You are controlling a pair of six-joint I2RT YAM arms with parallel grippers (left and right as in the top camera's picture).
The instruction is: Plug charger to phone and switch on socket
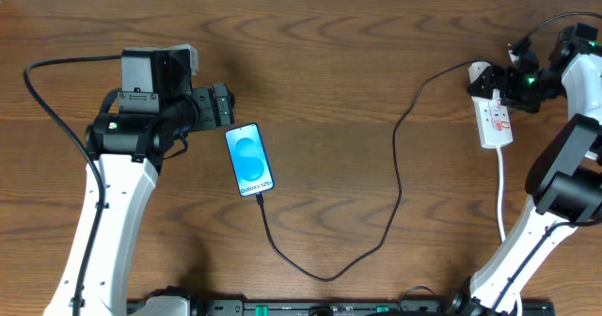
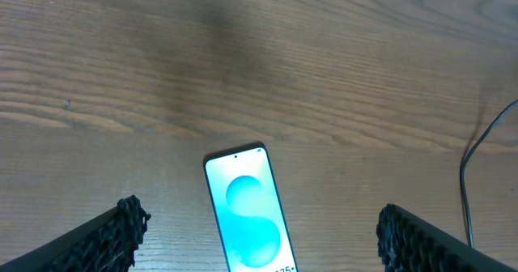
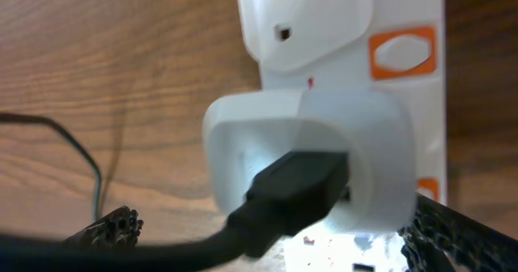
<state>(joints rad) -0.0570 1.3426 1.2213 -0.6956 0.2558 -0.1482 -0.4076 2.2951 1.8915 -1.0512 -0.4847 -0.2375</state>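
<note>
Phone [image 1: 249, 160] lies flat on the worktop [image 1: 357, 34], screen lit. Charger [image 1: 395, 175] meets its bottom edge and loops away right to the socket [image 1: 496, 118], well apart. My left claw [image 1: 229, 106] is released, just off the phone's top edge, with bare wood all round. My right claw [image 1: 499, 83] is released, straddling the socket's adapter [image 3: 324, 142].

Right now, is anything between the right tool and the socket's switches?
The white adapter carrying the charger sits directly before the open right tool; the orange switches beside it on the socket look uncovered.
</note>
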